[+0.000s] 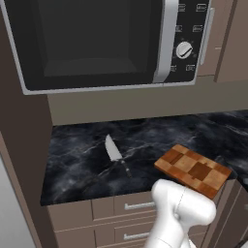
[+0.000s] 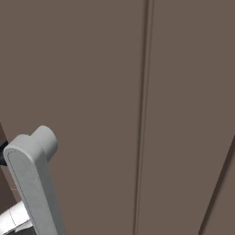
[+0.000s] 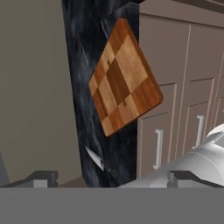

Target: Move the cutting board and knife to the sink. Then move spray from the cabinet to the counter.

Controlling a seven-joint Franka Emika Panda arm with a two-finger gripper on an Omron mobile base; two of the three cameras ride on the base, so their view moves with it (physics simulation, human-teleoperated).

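Black marble-look counter (image 1: 160,133) with thin white veins runs under a big dark microwave (image 1: 97,43), which has a white knob (image 1: 184,49) on its right panel. On the counter lies the knife (image 1: 116,154), flat, its silver blade pointing toward the back wall and its short dark handle toward the front edge. To the right of the knife, apart from it, lies the cutting board (image 1: 193,169), a wooden board with light and dark brown squares. It sits turned at an angle, and one corner sticks out past the front edge of the counter. Brown drawers (image 1: 126,213) with silver handles are under the counter. The white arm (image 1: 181,213) rises at the bottom of the left base view, just in front of the board. In the hand view the cutting board (image 3: 124,78) and the knife (image 3: 95,159) show again on the black counter (image 3: 85,52), with the drawers (image 3: 164,127) beside them. The gripper (image 3: 111,178) is low in that view, its two dark finger tips (image 3: 41,178) far apart with nothing between them, and it is not touching the board or the knife. In the right base view, plain brown cabinet doors (image 2: 137,92) stand close up, with a grey door handle at the lower left.
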